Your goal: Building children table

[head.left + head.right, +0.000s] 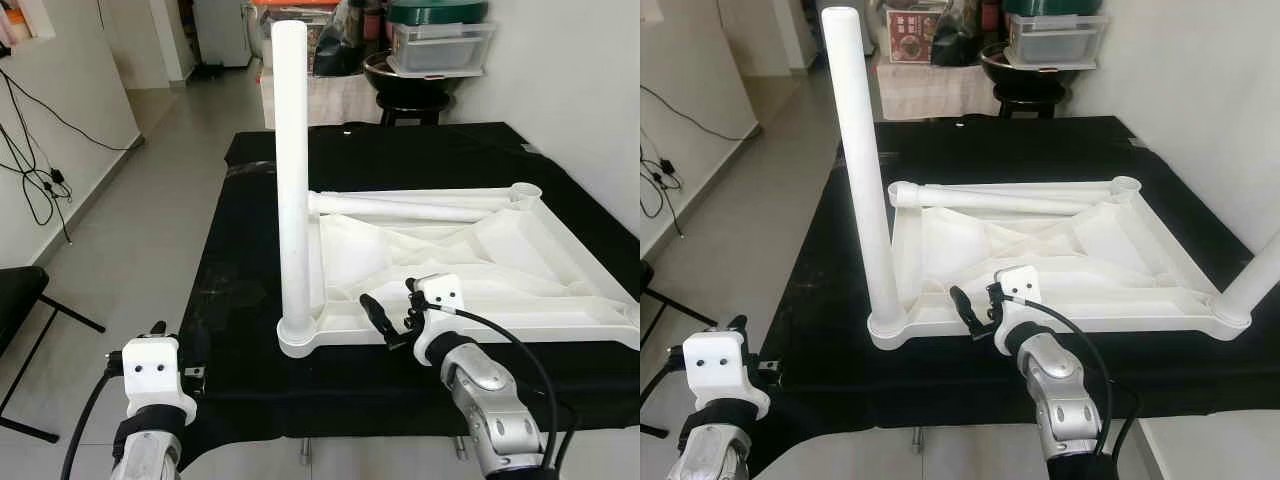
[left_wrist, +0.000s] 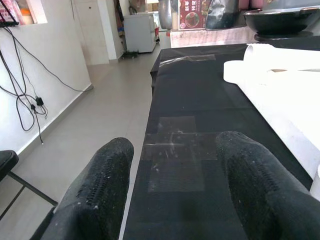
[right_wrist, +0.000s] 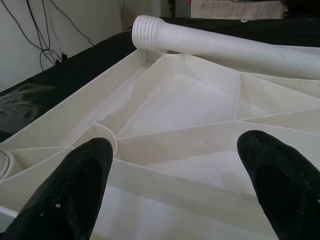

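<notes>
While the white tabletop (image 1: 500, 270) lay upside down on the black-covered bench (image 1: 400, 160), one leg (image 1: 292, 180) was seen standing upright in its near-left corner socket. A second standing leg (image 1: 1265, 275) was visible at the near-right corner in the right eye view. A loose leg (image 1: 400, 206) was lying across the far side of the tabletop, its long axis running left to right and its threaded end (image 3: 145, 32) pointing left. The far-right socket (image 1: 525, 190) was seen unfilled.

The right tool (image 1: 385, 320) was held at the near rim of the tabletop, its fingers spread wide and holding nothing; the loose leg lay straight beyond it, toward the far side. The left tool (image 2: 170, 195) was positioned off the near-left corner of the bench, also spread wide and empty. The right arm was judged the nearer to the loose leg, so a forward reach across the ribbed underside was expected to be required.
</notes>
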Tool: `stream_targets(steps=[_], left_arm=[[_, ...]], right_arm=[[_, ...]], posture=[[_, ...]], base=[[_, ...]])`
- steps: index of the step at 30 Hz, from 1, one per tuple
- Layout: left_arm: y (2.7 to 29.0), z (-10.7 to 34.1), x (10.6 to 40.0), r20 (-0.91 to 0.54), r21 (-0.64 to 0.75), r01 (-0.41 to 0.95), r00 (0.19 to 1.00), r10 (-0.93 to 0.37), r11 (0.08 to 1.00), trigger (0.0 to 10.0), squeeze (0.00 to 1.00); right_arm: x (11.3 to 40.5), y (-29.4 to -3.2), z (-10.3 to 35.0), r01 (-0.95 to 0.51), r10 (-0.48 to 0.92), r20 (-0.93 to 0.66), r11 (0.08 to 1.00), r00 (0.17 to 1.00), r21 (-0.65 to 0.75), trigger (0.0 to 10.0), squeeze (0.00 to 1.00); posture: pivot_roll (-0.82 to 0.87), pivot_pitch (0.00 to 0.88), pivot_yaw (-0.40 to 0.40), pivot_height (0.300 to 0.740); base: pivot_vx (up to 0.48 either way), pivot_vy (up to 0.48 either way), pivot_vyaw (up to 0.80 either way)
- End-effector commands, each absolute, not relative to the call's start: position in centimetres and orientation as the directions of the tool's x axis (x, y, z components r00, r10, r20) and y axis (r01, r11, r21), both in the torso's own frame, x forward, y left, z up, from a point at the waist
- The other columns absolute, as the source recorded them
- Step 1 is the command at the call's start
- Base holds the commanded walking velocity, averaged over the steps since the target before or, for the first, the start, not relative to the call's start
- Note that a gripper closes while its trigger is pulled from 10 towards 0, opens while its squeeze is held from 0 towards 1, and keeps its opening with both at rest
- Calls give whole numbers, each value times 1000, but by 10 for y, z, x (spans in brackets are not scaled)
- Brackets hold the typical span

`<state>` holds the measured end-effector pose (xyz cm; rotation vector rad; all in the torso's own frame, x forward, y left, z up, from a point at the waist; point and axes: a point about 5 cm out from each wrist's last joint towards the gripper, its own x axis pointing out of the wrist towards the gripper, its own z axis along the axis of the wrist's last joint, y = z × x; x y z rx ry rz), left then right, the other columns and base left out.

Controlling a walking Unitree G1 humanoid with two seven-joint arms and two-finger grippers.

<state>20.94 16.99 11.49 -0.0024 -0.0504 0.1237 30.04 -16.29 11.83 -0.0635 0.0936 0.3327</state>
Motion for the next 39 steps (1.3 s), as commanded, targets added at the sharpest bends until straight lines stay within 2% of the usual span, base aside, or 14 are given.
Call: stream_targets(steps=[1,39], left_arm=[[173,116,209,50,5,-131,990,131,991,10000,0],[174,117,209,48,10,-132,990,131,991,10000,0]], right_arm=[[302,-161,125,-335,331,-82,941,940,-46,10000,0],[302,-160,126,-334,330,-80,942,940,-37,10000,0]], posture=[[-18,50,9,740],[-17,51,14,740]], base=[[0,0,0],[0,0,0]])
